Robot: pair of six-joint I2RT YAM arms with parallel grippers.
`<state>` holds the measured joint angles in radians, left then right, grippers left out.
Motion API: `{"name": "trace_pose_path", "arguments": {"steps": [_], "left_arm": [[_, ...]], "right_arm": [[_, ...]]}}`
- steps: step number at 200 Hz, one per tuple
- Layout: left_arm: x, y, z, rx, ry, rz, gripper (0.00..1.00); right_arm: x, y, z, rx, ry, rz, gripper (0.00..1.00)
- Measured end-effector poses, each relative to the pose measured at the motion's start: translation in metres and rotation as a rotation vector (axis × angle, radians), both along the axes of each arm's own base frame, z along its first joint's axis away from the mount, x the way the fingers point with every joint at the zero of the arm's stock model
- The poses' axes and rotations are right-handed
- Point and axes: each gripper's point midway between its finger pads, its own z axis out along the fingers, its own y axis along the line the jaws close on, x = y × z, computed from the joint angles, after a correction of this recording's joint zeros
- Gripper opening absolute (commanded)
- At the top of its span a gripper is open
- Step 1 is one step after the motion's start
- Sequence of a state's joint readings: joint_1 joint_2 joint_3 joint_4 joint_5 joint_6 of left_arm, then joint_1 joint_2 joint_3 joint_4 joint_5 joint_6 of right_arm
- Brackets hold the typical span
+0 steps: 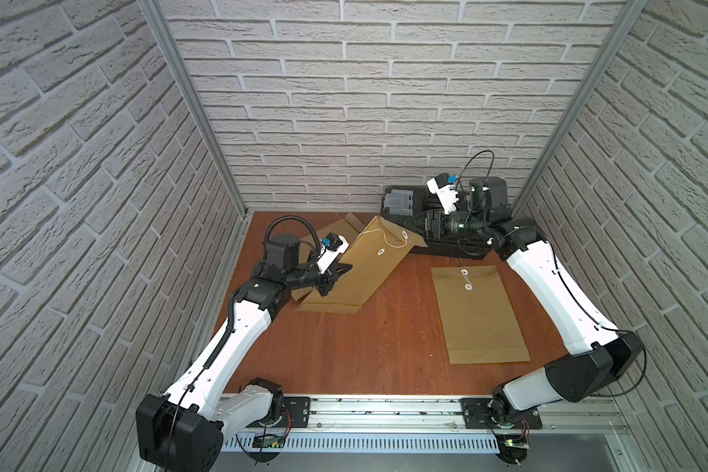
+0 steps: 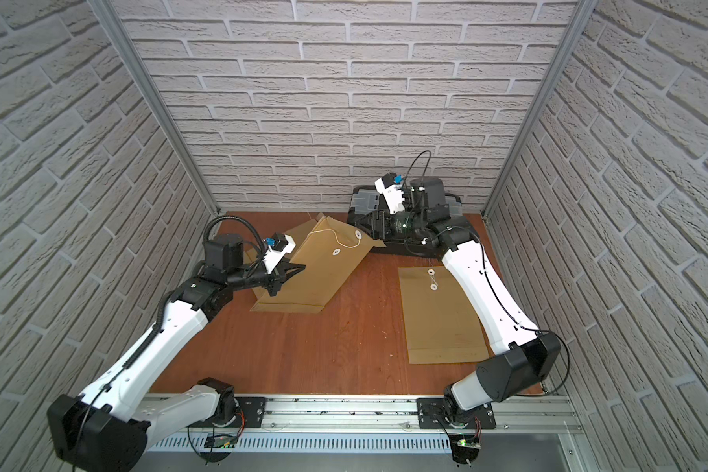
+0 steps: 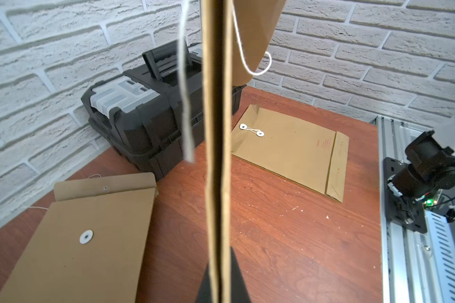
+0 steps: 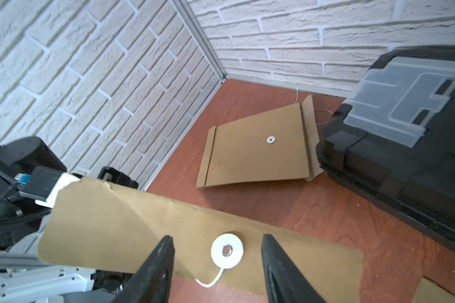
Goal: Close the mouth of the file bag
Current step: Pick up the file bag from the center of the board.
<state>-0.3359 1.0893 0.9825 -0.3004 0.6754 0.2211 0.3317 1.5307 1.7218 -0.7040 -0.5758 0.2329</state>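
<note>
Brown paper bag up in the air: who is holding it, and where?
The left pincer is shut on the raised brown paper file bag, pinching its long side edge. The right pincer is open over its flap, holding nothing.

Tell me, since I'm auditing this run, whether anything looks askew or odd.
Yes: the file bag, pinched at its edge by the left gripper, is tilted instead of lying flat, and its string dangles loose, not wound shut.

A toolbox (image 1: pixel 399 203) is sitting at the back right of the worktop (image 1: pixel 364 359), a flat file bag (image 1: pixel 481 318) lying in front of it. At back left a rear file bag (image 1: pixel 334 231) is lying partly beneath a raised file bag (image 1: pixel 368 265).
</note>
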Motion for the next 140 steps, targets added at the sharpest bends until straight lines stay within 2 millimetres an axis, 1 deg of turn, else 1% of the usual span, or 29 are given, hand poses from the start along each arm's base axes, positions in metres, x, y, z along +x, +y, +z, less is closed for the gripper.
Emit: {"name": "trace_pose_path", "arguments": {"steps": [10,29,41,77,102,120,140], "left_arm": [[-0.001,0.0,0.0,0.007,-0.01,-0.006,0.0],[-0.003,0.001,0.0,0.02,-0.015,-0.014,0.0],[-0.005,0.001,0.002,0.024,-0.02,-0.022,0.0],[-0.013,-0.003,0.012,0.037,-0.03,-0.066,0.0],[-0.019,-0.008,0.019,0.067,-0.033,-0.111,0.0],[-0.022,-0.011,0.019,0.09,-0.03,-0.135,0.0],[-0.022,-0.011,0.016,0.115,-0.03,-0.131,0.0]], "right_arm": [[-0.006,0.008,-0.006,-0.042,-0.003,0.043,0.56],[-0.019,0.015,-0.017,-0.099,-0.001,0.107,0.57],[-0.022,0.014,-0.02,-0.123,-0.014,0.127,0.57],[-0.022,0.008,-0.025,-0.182,-0.044,0.141,0.57],[-0.019,0.004,-0.017,-0.226,-0.092,0.136,0.58],[-0.015,0.003,-0.009,-0.25,-0.134,0.129,0.58],[-0.013,0.006,-0.012,-0.273,-0.14,0.122,0.56]]}}
